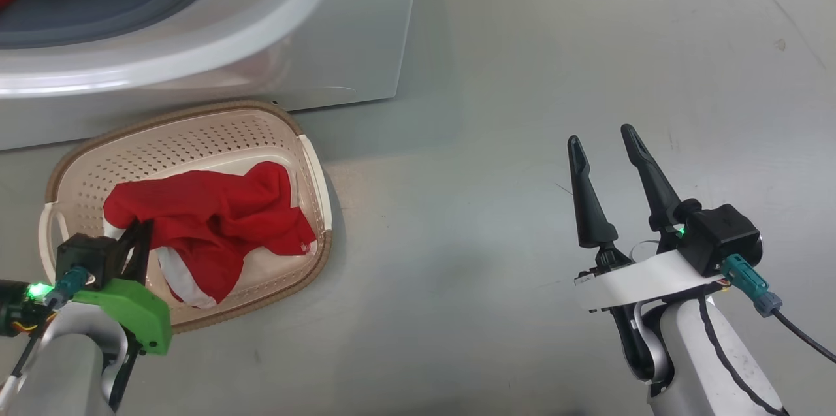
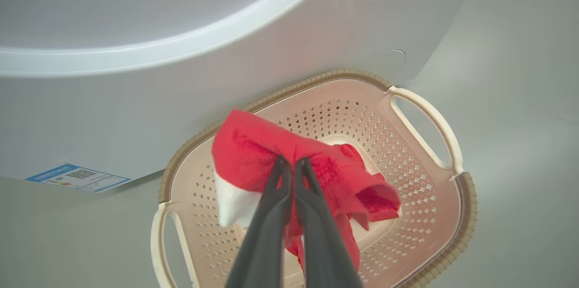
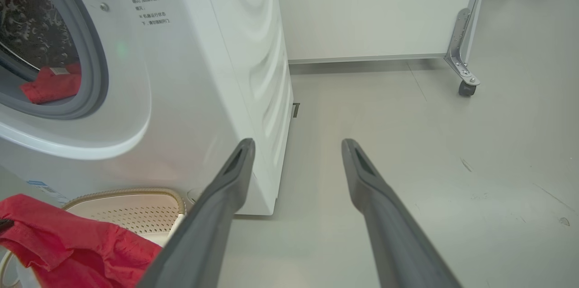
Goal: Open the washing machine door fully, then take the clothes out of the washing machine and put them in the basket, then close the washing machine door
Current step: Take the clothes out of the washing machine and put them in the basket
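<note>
The left gripper [image 2: 289, 165] has its two fingers [image 2: 269, 206] pressed together on a fold of a red jersey [image 2: 253, 143], which hangs from them into the basket [image 2: 466, 215]. The basket sits on the floor [image 1: 490, 207] right at the foot of the washing machine [image 1: 366, 31]. The right gripper [image 1: 604, 138] is well off to the side, fingers spread and holding nothing. In the drum [image 3: 27, 21] lies a second jersey [image 3: 49, 84]. The likely trouble is that, on release, the thin cloth clings to the fingers and is dragged back over the rim as the arm rises. The arm could also knock the light basket askew.
</note>
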